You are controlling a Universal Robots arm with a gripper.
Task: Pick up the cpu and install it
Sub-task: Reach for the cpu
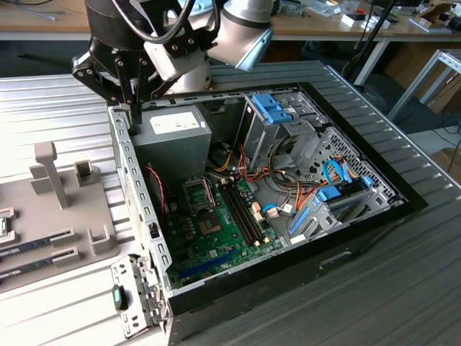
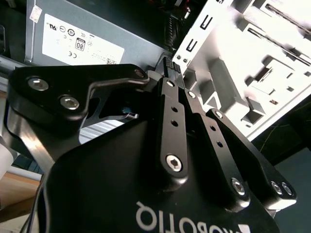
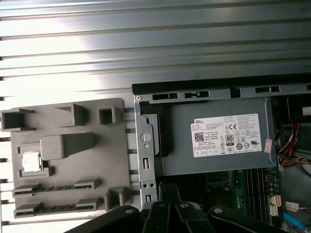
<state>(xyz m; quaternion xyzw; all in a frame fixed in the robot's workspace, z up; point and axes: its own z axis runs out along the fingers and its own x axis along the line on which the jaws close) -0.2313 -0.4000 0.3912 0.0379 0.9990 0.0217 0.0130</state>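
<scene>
We see a ribbed, shiny silver metal table (image 3: 146,48), a matt grey plastic tray (image 3: 112,160), the small square cpu's (image 3: 30,161) bright metal top, and a smooth grey metal power-supply box (image 3: 175,145).

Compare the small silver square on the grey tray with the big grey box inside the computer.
The cpu is tiny; the power-supply box is far larger. The cpu lies in the grey tray, the box inside the computer case. The cpu's top is plain; the box bears a white label. Both are grey metal.
</scene>
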